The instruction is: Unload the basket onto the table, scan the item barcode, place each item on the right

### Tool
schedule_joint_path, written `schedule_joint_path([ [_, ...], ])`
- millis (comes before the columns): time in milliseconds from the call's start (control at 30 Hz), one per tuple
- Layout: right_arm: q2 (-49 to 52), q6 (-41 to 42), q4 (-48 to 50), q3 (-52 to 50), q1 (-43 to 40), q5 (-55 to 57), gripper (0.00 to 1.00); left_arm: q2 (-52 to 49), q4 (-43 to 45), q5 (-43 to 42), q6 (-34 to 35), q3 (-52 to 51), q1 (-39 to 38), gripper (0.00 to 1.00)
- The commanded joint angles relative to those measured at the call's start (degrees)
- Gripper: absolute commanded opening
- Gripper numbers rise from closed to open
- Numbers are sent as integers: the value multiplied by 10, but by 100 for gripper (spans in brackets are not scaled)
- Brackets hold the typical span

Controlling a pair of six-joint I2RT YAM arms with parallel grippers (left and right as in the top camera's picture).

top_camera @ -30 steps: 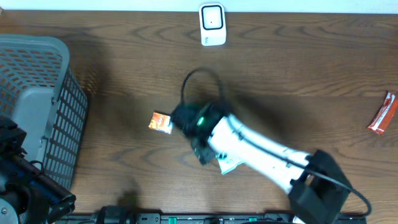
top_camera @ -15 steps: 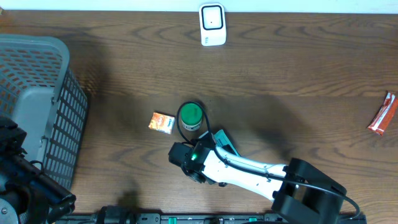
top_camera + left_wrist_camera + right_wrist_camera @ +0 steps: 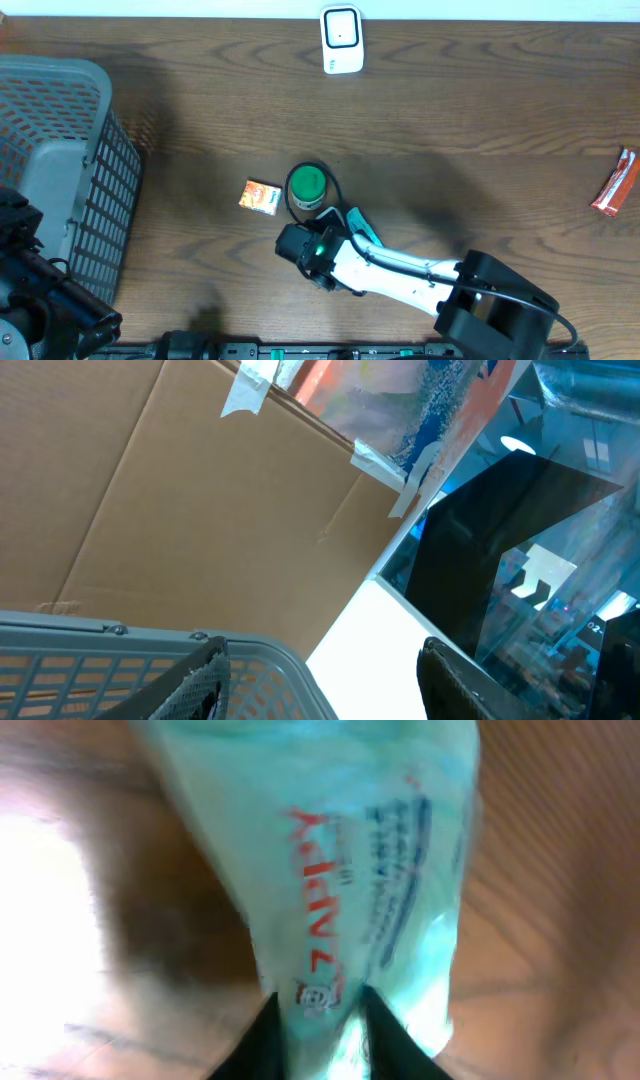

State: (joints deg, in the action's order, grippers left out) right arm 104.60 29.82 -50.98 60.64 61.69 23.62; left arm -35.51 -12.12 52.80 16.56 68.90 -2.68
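Note:
A teal plastic packet (image 3: pixel 350 850) with red and blue print lies on the wooden table, and part of it shows beside my right wrist (image 3: pixel 362 228). My right gripper (image 3: pixel 318 1010) is shut on it, with a dark finger (image 3: pixel 262 1038) pressing in on either side of its near end. From above, the right arm's head (image 3: pixel 312 248) covers that grip. The white scanner (image 3: pixel 341 40) stands at the table's far edge, well away from the packet. My left gripper (image 3: pixel 325 660) is open and holds nothing, pointing up over the basket's rim (image 3: pixel 120 635).
A green-lidded can (image 3: pixel 307 187) and a small orange packet (image 3: pixel 261 197) sit just beyond the right wrist. A red wrapper (image 3: pixel 614 183) lies at the far right edge. A grey mesh basket (image 3: pixel 60 160) fills the left side, with the left arm (image 3: pixel 30 285) beside it.
The right arm pulled back from over the can toward the table's near edge, uncovering it. Its jaws went from wide open to closed on the teal packet. The left arm stayed still.

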Motion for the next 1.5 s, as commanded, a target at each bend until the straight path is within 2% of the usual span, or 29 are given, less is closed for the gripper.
schedule_joint_path([
  [0,-1,-3,2,-11,-6,6,1,1,2,2,3,-2,-1,61],
  [200,-9,-6,-7,13,-8,-100,1,1,2,2,3,-2,-1,61],
  [367,-68,-90,-39,72,-48,-329,1,1,2,2,3,-2,-1,61],
  [467,-122,-135,-48,85,-112,-469,1,1,2,2,3,-2,-1,61],
  [533,-156,-189,-64,84,-182,-572,1,1,2,2,3,-2,-1,61],
  [633,-164,-241,-78,77,-265,-661,1,1,2,2,3,-2,-1,61],
  [700,-159,-258,-76,65,-313,-686,1,1,2,2,3,-2,-1,61],
  [800,-150,-261,-85,44,-362,-652,2,1,2,2,3,-2,-1,61],
  [833,-150,-261,-91,42,-369,-650,15,1,2,2,3,-2,-1,61],
  [867,-150,-265,-95,42,-370,-650,22,1,2,2,3,-2,-1,61],
  [967,-159,-267,-85,42,-353,-644,39,1,2,2,3,-2,-1,61],
  [1000,-161,-267,-81,42,-345,-640,69,1,2,2,3,-2,-1,61],
  [1033,-160,-264,-81,41,-338,-641,95,1,2,2,3,-2,-1,61],
  [1067,-157,-253,-81,38,-334,-643,99,1,2,2,3,-2,-1,61],
  [1167,-153,-239,-69,8,-331,-645,99,1,2,2,3,-2,-1,61],
  [1333,-152,-236,47,-85,-334,-741,99,1,2,2,3,-2,-1,61],
  [1467,-151,-159,126,-150,-318,-748,99,1,2,2,3,-2,-1,61],
])
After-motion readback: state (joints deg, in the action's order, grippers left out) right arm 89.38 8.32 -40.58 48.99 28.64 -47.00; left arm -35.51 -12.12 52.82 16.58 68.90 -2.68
